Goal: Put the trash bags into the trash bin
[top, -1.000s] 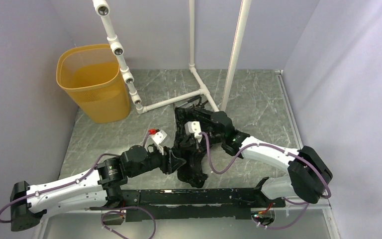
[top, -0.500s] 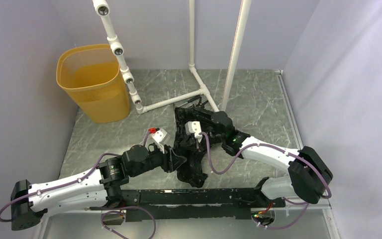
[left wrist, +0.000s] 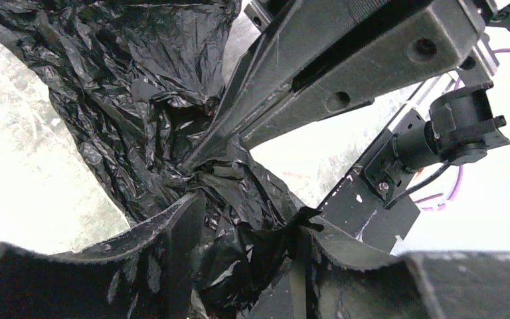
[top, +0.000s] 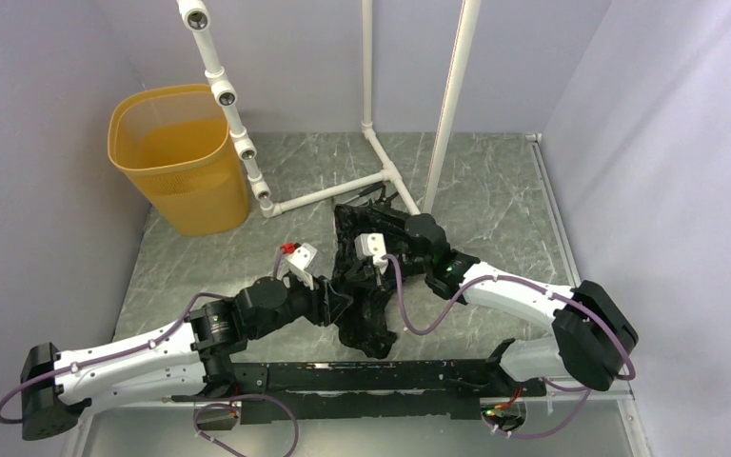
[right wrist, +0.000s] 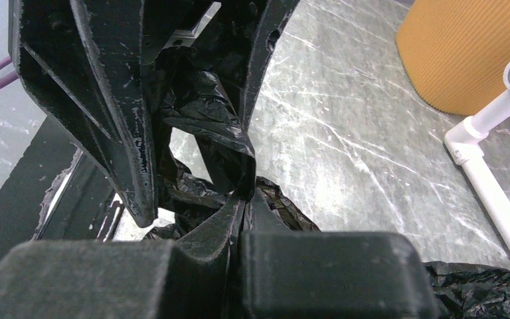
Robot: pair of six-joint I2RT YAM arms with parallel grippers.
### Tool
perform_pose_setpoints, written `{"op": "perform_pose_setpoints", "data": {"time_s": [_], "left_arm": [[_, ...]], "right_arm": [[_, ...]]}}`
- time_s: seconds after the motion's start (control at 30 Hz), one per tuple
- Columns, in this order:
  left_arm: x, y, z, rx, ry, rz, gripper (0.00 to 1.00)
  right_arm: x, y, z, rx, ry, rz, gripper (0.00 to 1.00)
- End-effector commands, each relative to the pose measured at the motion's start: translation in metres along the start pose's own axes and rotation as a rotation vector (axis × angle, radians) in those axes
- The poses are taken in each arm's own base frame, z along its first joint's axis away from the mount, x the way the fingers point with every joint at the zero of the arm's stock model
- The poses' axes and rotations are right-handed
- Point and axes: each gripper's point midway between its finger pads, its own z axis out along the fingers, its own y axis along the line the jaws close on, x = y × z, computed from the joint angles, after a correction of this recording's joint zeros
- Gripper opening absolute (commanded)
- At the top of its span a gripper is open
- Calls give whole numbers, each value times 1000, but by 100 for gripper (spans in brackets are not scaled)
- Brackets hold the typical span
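The right claw [right wrist: 242, 199] was clenched on a fold of the trash bag [right wrist: 206, 119], its two fingers pressed together with the black film pinched at their tips. The left claw [left wrist: 246, 214] faced it from about 8 o'clock, released, its fingers spread with crumpled folds of the bag bunched between them. The rest of the bag [top: 366, 324] lay in a heap on the tabletop [top: 495, 190] beneath both claws, near the middle and toward the near edge. The trash bin [top: 200, 200] stood upright well apart, at about 10 o'clock from the bag, in the far left corner beside the white pipe frame [top: 328, 195].
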Motion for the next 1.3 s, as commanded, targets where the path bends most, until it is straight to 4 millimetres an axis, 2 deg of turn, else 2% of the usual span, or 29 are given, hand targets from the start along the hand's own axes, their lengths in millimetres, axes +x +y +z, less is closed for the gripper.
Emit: {"op": "perform_pose_setpoints", "data": {"time_s": [0.0,0.13,0.2,0.3,0.43,0.5,0.6,0.63,0.67,0.7,0.8,0.83,0.9,1.07,1.17,1.27], "left_arm": [[-23,-4,0,-33,-31,-20,52],[-20,-3,2,-51,-3,-5,52],[-19,-4,4,-43,4,-1,46],[-19,-7,6,-31,7,2,36],[-20,-4,4,-49,0,-1,14],[-20,0,2,-64,-6,-6,7],[-20,4,0,-79,-15,-8,3],[-21,6,-1,-84,-21,-11,3],[-20,7,-2,-88,-22,-11,3],[-18,9,-2,-94,-20,-10,3],[-14,12,-2,-105,-10,-11,3],[-13,13,-2,-111,-6,-12,2],[-9,16,-1,-128,5,-17,2],[5,32,0,-209,47,-18,2],[14,42,2,-263,69,-29,2],[22,54,1,-327,86,-46,2]], "right_arm": [[-13,1,-2,-1,-30,-64,0],[-13,3,-1,-18,-33,-64,0],[-13,3,-1,-22,-32,-63,0],[-12,3,-1,-20,-25,-56,0],[-12,1,-3,1,-18,-57,1],[-11,-1,-4,18,-9,-47,3],[-14,-8,-5,55,7,-10,13],[-15,-12,-7,80,12,6,24],[-15,-17,-8,118,21,26,40],[-17,-20,-10,145,22,37,53],[-25,-26,-20,220,13,31,79],[-28,-30,-24,264,9,36,84],[-35,-34,-33,321,2,50,90],[-41,-41,-66,550,-76,156,96],[-26,-34,-81,647,-110,282,99],[3,-12,-80,624,-90,426,98]]}}
